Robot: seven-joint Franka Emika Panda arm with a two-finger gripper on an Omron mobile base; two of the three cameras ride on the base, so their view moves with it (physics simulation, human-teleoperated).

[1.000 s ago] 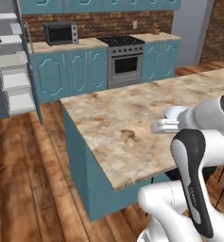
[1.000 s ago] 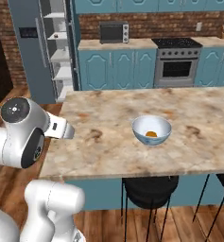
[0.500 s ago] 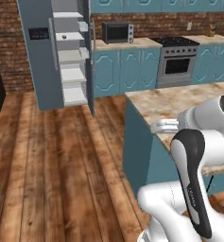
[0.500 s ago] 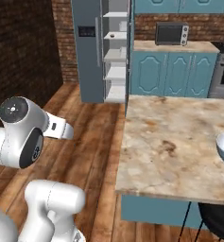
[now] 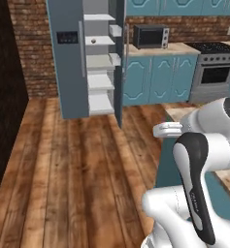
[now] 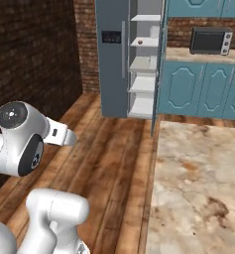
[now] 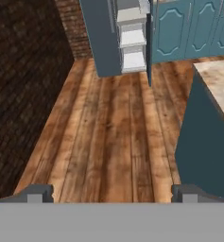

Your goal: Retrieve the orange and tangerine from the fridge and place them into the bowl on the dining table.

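Facing the open fridge (image 5: 70, 58), your hand (image 7: 111, 193) hangs empty, fingers spread; expect small, firm, smooth fruit on the shelf (image 6: 145, 43); pinch across its middle.

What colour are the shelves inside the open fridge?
White; the shelves inside the slate-grey fridge show best in the left base view.

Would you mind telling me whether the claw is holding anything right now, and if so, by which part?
Nothing is held. In the hand view the claw stands wide open, with only bare wooden floor between its fingertips.
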